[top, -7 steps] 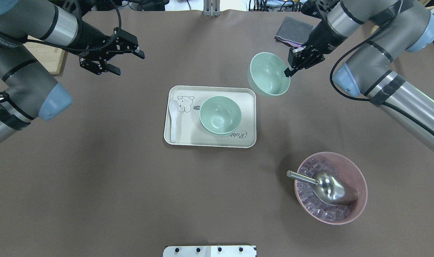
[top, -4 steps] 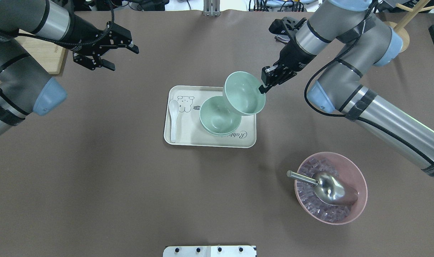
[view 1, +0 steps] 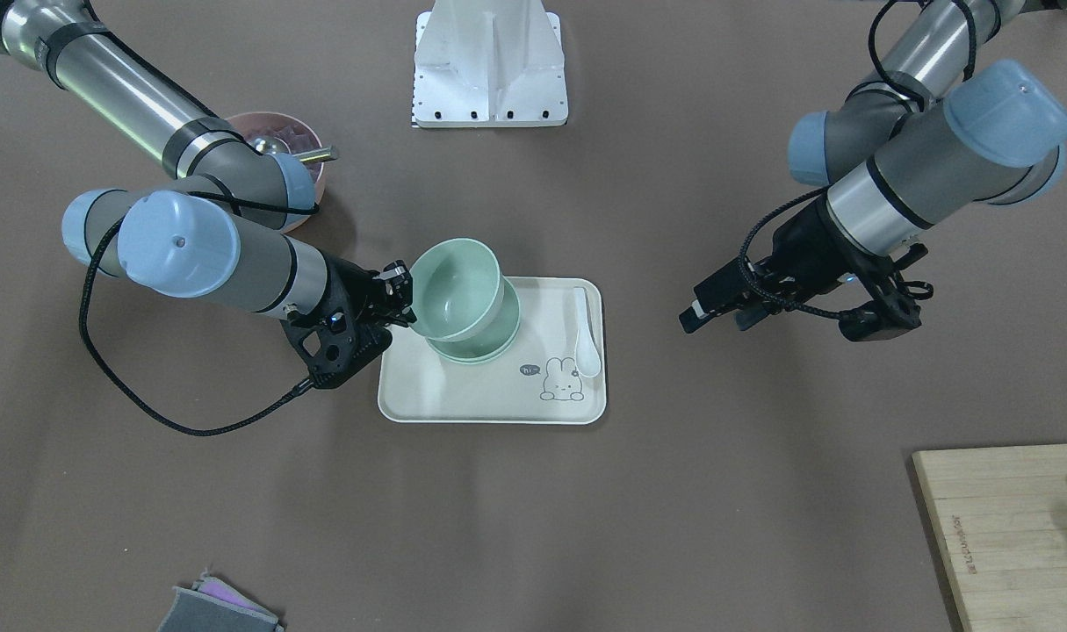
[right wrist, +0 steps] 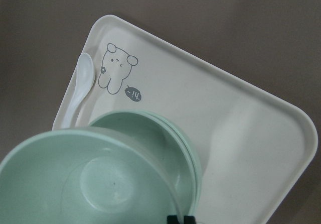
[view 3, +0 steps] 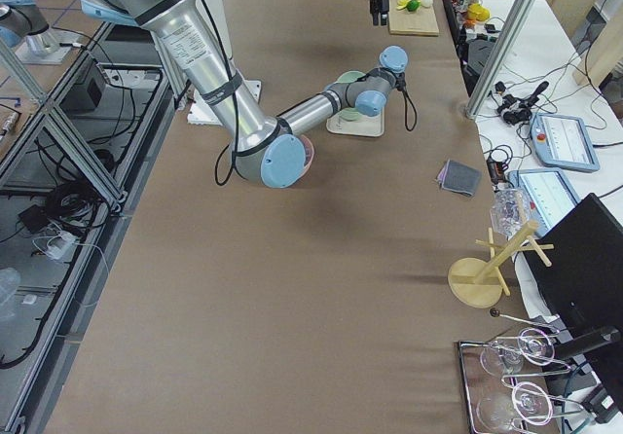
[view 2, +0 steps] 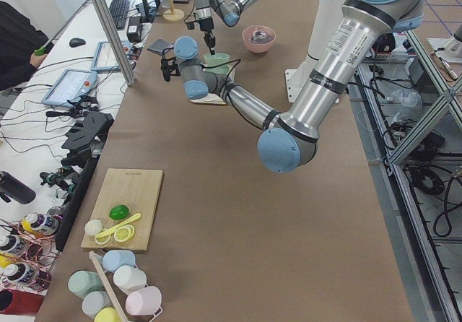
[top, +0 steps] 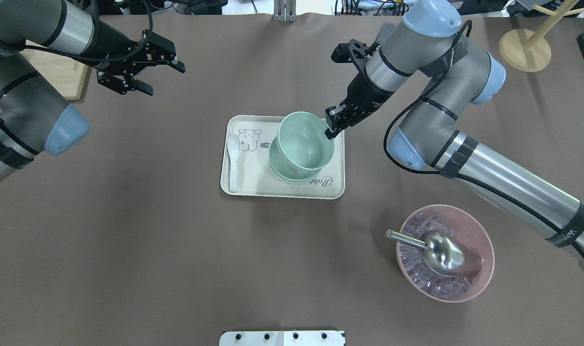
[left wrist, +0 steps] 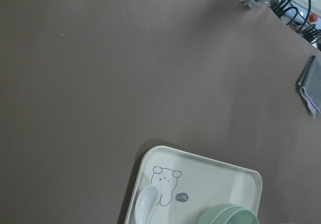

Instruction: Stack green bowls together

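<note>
On the tray: two nested green bowls [top: 283, 172] sit on the right half of the cream tray [top: 253, 185].
Third green bowl [top: 305, 142]: tilted, right over that pair; can't tell if it's touching them.
Right gripper [top: 331, 129]: jaws pinched on its rim.
Left gripper [top: 163, 79]: jaws spread wide, nothing in them, well off to the side.
Extras: white spoon [top: 233, 156] on the tray; pink bowl [top: 486, 240] with a metal scoop [top: 443, 253] well apart.

We see three small, round, pale mint-green bowls, matte and plain. A nested pair [top: 292, 176] sits upright on the cream tray [top: 253, 180], in its right half in the overhead view. The third bowl [top: 305, 144] hangs over them, open side up, slightly tilted and offset, its rim pinched by the right gripper [top: 331, 129]. Whether it touches the pair, we cannot tell.
</note>
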